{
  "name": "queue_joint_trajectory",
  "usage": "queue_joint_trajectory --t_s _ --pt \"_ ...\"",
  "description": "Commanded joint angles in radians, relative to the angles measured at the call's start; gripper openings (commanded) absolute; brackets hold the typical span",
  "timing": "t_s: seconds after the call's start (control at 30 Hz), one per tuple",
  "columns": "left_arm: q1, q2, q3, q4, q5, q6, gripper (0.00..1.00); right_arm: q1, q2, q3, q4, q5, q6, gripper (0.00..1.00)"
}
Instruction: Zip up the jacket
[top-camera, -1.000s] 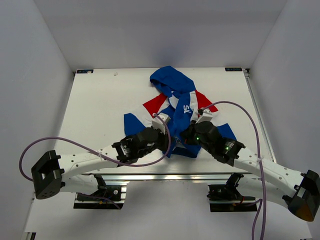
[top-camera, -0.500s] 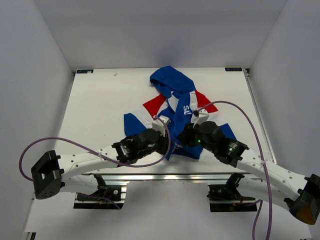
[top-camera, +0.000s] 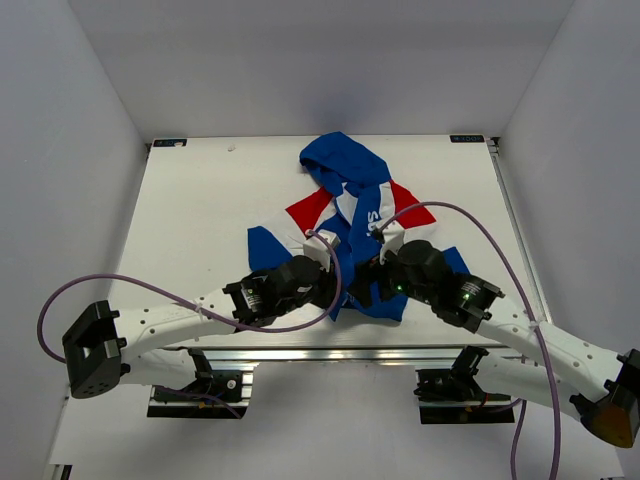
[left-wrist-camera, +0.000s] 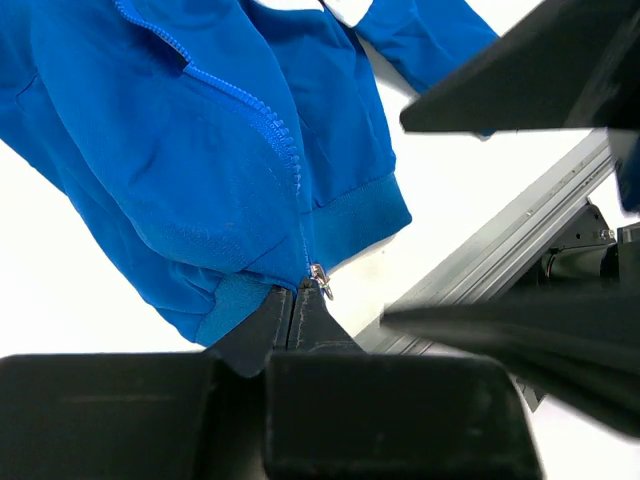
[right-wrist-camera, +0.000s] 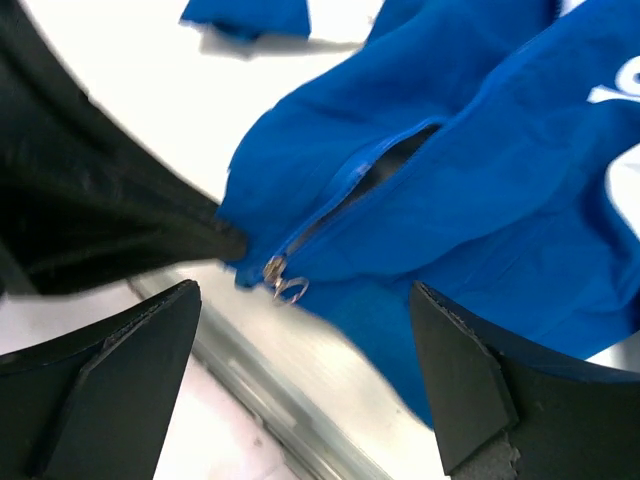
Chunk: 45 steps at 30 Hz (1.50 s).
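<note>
Top external view gives me the jacket (top-camera: 345, 170) lying on the white counter (top-camera: 200, 200), a little right of centre. Its blue hood points to the far side, and its red and white panels spread across the middle. White lettering (top-camera: 372, 218) shows on the front. The blue hem lies nearest the arm bases. Both arms reach in from the near edge and meet at that hem, the left gripper (top-camera: 335, 288) just beside the right gripper (top-camera: 365, 285).

On the left wrist view I see the left gripper (left-wrist-camera: 293, 302) with its jaws pressed together, clamped on the ribbed hem of the jacket (left-wrist-camera: 200, 150) at the bottom end of the zipper (left-wrist-camera: 285, 150). The small metal zipper pull (left-wrist-camera: 319, 281) hangs right at the fingertips. An aluminium rail (left-wrist-camera: 500, 250) runs past below the hem.

On the right wrist view, which is somewhat blurred, the right gripper (right-wrist-camera: 305, 290) has its jaws wide apart, one black finger at each side. The zipper pull (right-wrist-camera: 285, 288) sits between them, and neither finger touches it. Above the pull, the two sides of the jacket (right-wrist-camera: 480, 180) gape open.
</note>
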Motion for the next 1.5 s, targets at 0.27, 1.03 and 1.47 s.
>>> queue_joint_trajectory --t_s 0.27,1.03,1.47 --pt "0.002 -0.006 0.040 -0.023 -0.005 -0.030 0.00 0.105 0.051 -0.019 -0.055 0.028 -0.047 0.73" --pt "0.004 0.007 0.049 -0.030 0.013 -0.044 0.00 0.138 0.089 -0.136 0.181 0.106 -0.019 0.31" --pt "0.004 0.005 0.048 -0.029 0.015 -0.043 0.00 0.138 0.100 -0.127 0.161 0.063 -0.038 0.30"
